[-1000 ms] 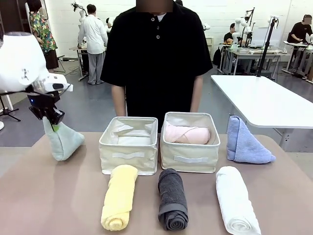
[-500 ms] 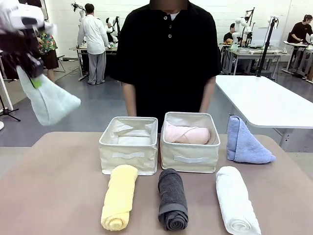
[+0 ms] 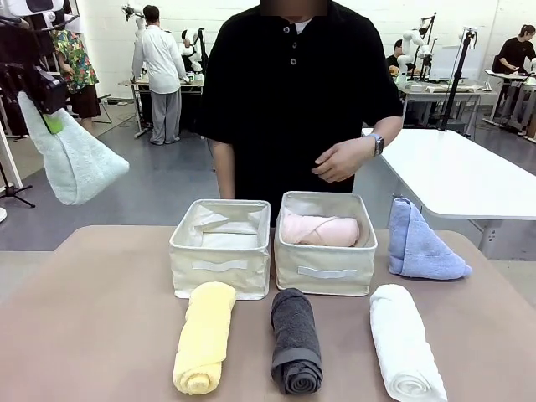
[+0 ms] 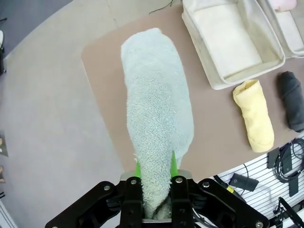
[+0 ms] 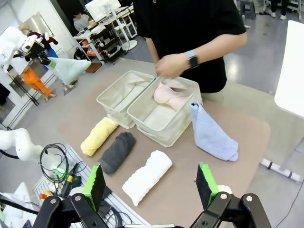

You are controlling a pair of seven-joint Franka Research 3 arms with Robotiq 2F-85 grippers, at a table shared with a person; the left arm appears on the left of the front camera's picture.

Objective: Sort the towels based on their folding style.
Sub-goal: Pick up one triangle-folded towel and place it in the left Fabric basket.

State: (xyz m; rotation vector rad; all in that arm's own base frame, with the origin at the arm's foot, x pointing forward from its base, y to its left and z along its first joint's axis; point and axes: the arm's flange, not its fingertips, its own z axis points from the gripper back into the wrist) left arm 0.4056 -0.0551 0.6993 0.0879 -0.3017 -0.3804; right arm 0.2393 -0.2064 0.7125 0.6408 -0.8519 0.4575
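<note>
Brown bench (image 3: 92, 335), across the whole lower half of the front view.

Person (image 3: 293, 100) in a black shirt, upper centre, standing behind the far edge of the bench.

2 cream bins at the centre of the bench, side by side with walls touching: left-frame bin (image 3: 219, 270) and right-frame bin (image 3: 325, 273).

Mint green towel (image 3: 75, 163), a folded triangle, hanging in the air at the upper left of the front view, over the left part of the bench, wide end down.

Periwinkle blue towel (image 3: 419, 243), also a folded triangle, sitting on the bench just right of the right-frame bin, with its peak up.

3 rolls in a row in front of the bins, each lying front to back and apart from its neighbours: white roll (image 3: 404, 342) at lower right, dark grey roll (image 3: 296, 340) at lower centre, yellow roll (image 3: 203, 335) left of centre.

Pale pink roll (image 3: 320, 229), lying crosswise inside the right-frame bin.

Left pincer (image 4: 153, 173), bottom centre of the left wrist view: clamped on the narrow end of the mint green towel, 1 green pad on each side of the cloth.

Right pincer (image 5: 151, 185), bottom of the right wrist view: fingers spread wide with nothing between them, high over the near side of the bench.

Hand (image 3: 339, 159) of the person, right of centre, raised at waist height above the right-frame bin.
</note>
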